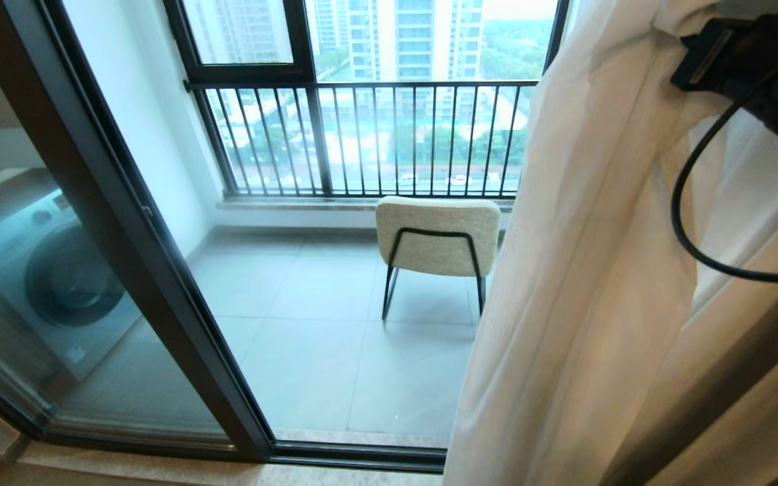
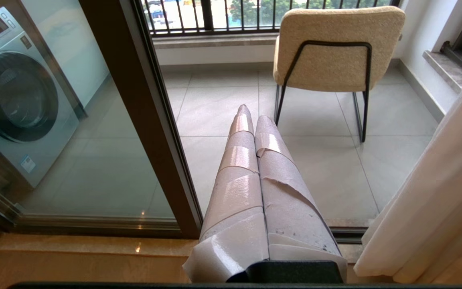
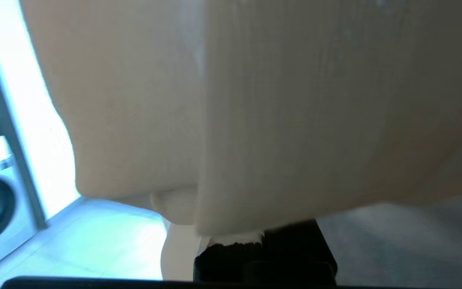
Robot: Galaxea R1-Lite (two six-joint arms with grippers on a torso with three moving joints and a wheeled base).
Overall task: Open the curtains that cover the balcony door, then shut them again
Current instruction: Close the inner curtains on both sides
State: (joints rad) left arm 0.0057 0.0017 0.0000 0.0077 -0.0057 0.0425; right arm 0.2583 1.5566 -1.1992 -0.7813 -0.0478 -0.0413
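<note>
While the curtains (image 1: 585, 270) hung bunched at the right, the balcony door (image 1: 159, 283) stood uncovered.

With its jaws together, the right gripper (image 3: 231, 245) was buried high in the fabric; whether any cloth was pinched could not be told. It could slide off the sheer folds, or the arm's cable (image 1: 693, 223) could snag them. The left gripper (image 2: 251, 120), jaws together and empty, sat low and near. A chair (image 1: 437, 236) stood beyond the glass, a washing machine (image 1: 51, 283) at left.

Grey tape-wrapped fingers (image 2: 251, 176), black cable (image 1: 693, 202)
</note>
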